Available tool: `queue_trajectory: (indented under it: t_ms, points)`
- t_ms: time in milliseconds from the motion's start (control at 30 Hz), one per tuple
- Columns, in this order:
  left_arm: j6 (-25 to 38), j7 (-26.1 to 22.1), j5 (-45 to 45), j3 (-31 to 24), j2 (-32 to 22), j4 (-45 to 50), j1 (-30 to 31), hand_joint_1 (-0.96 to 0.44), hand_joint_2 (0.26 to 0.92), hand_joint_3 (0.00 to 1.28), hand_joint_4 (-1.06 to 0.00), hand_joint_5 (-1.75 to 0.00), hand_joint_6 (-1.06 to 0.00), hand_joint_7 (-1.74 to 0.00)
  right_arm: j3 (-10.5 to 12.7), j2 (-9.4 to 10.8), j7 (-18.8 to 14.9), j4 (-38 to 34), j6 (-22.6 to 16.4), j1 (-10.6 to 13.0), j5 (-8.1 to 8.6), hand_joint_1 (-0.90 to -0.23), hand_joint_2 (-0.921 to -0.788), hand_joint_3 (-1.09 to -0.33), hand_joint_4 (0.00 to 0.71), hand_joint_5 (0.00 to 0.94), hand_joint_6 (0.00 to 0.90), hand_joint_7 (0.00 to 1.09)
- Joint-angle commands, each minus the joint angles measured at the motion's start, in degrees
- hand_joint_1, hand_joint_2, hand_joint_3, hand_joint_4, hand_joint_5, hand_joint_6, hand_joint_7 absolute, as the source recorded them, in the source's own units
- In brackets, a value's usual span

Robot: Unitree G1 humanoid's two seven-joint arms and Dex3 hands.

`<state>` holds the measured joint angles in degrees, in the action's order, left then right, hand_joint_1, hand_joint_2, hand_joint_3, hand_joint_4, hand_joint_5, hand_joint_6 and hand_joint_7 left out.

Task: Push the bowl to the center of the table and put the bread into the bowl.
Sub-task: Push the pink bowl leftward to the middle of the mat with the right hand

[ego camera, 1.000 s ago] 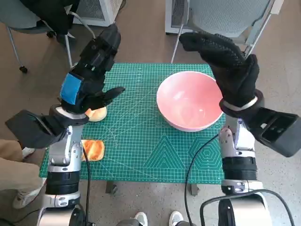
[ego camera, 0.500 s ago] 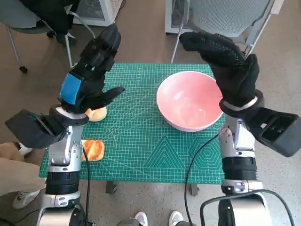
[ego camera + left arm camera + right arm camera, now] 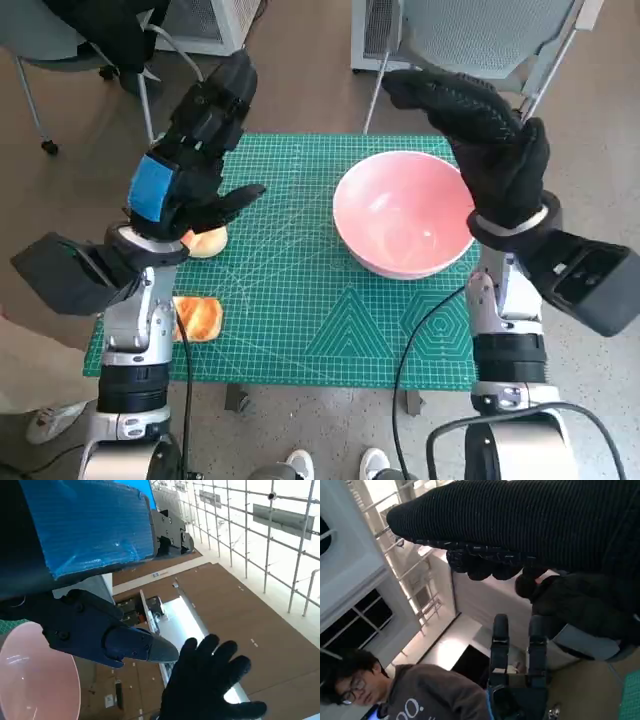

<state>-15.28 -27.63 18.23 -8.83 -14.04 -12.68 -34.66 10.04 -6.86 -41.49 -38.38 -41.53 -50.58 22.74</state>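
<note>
We hold both hands raised and empty, fingers spread, our right hand (image 3: 480, 130) beside the pink bowl (image 3: 403, 212) on the desk's (image 3: 300, 300) right to push it centerward, our left hand (image 3: 190, 160) above the bread (image 3: 207, 241).

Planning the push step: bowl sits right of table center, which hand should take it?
Right, probably. The right hand hovers over the pink bowl's right rim and holds nothing, so it could push toward center. The left hand is raised over the bread at the table's left side.
</note>
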Motion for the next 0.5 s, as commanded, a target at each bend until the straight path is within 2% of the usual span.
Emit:
queue_trajectory:
  t_ms: [33, 333, 500]
  points:
    - [-0.2, -0.2, -0.2, 0.0, -0.4, 0.8, 0.1, -0.64, 0.921, 0.13, -0.04, 0.00, -0.21, -0.12, 1.6, -1.5, 0.6, -4.6, -0.6, -1.3, -0.33, -0.713, -0.921, -0.773, 0.088, 0.001, 0.001, 0.33]
    - [-0.1, -0.3, -0.1, -0.1, -0.5, 0.4, -0.1, -0.63, 0.921, 0.13, -0.04, 0.00, -0.21, -0.12, 3.9, -3.4, 2.3, -11.9, -2.4, -4.0, -1.63, -0.707, -0.921, -0.788, 0.073, 0.000, -0.001, 0.32]
    - [-0.2, -0.2, -0.1, -0.1, -0.4, 0.2, -0.2, -0.63, 0.921, 0.13, -0.04, 0.00, -0.21, -0.12, 5.0, -5.6, 5.1, -18.0, -3.3, -6.1, -3.50, -0.704, -0.921, -0.797, 0.063, 0.000, -0.001, 0.30]
